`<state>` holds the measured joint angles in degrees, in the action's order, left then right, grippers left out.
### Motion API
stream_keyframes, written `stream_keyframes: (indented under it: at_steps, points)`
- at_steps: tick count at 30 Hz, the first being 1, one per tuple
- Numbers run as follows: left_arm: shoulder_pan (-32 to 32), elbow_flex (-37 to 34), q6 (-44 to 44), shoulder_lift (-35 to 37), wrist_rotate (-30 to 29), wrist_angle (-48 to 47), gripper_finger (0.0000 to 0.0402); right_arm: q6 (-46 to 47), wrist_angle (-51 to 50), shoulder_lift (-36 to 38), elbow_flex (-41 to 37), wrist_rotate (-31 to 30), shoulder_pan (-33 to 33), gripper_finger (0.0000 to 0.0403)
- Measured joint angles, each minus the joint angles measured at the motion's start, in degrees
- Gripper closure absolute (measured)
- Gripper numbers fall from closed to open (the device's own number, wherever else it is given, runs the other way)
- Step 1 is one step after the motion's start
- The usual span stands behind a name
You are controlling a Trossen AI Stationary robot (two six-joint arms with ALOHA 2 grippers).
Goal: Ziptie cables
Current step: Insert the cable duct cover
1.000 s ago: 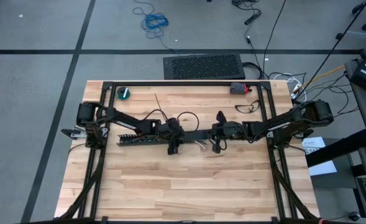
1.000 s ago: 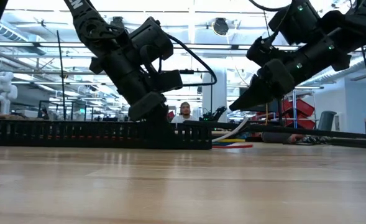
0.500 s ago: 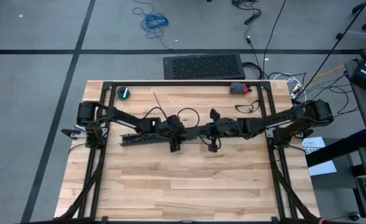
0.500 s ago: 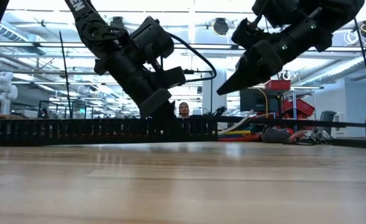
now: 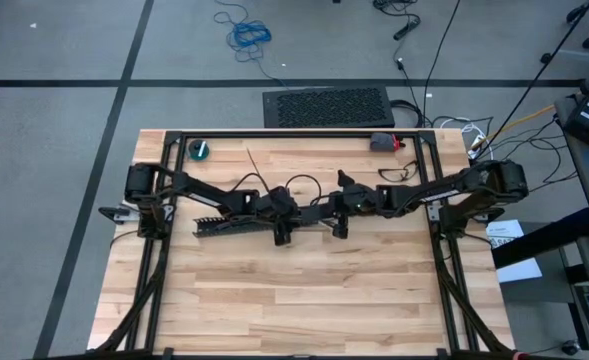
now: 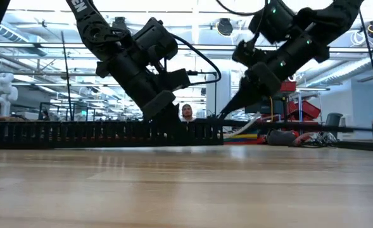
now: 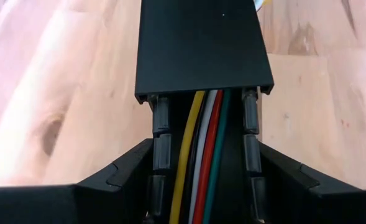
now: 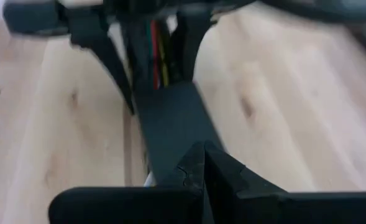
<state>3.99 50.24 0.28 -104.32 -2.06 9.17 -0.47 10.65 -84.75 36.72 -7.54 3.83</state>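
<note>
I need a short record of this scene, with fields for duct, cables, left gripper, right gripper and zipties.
duct: black slotted duct lying on the table, partly covered by a lid
cables: coloured wires lying inside the duct
left gripper: fingers either side of the duct, holding it
right gripper: shut, tip low by the duct's end
zipties: thin dark strip standing up by the duct

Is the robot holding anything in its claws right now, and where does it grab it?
The left gripper clasps the black slotted duct by its two side walls, coloured cables inside. The right gripper, shut, holds nothing.
</note>
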Motion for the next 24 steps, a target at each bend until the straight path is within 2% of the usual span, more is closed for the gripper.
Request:
stream_keyframes:
  at_steps: [8,16,24]
  points:
    - [0.15,0.22,-0.73,-2.96,0.25,2.83,0.0177,0.68,2.08,-3.54,0.15,0.44,0.94,0.0403]
    - [0.15,0.2,-1.5,-3.21,0.29,4.12,0.0177,0.9,3.5,-3.67,0.17,2.0,1.0,0.0403]
    - [0.15,0.33,-1.52,-3.27,0.3,4.04,0.0177,1.72,5.76,-7.1,0.61,4.76,1.47,0.0403]
